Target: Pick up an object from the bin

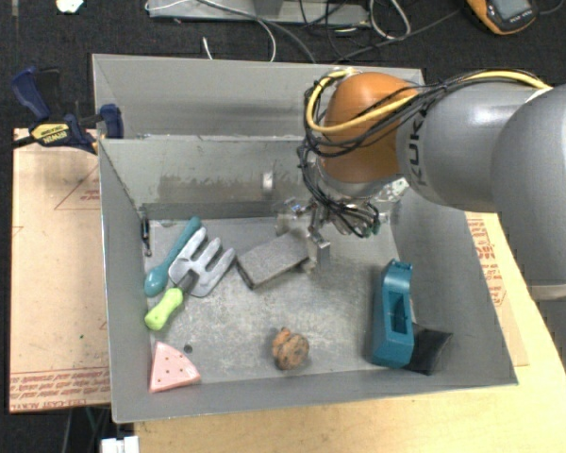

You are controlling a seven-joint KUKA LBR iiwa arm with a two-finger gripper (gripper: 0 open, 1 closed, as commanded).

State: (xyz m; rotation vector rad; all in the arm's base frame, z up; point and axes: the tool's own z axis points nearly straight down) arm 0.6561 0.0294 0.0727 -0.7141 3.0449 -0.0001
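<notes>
My gripper (305,233) hangs below the arm's wrist at the back middle of the bin, just above the floor. Its two fingers stand apart, one fingertip (318,245) touching or nearly touching the far right corner of a flat grey rectangular block (270,261). The block lies tilted on the bin floor just left of and in front of the gripper. Nothing shows between the fingers. A brown lumpy ball (290,347) rests nearer the front, well apart from the gripper.
A blue tape dispenser (393,315) with a black end stands at the front right. At the left lie a silver fork with a green handle (191,276), a blue spoon (171,252) and a pink wedge (173,369). The arm overhangs the bin's right back part.
</notes>
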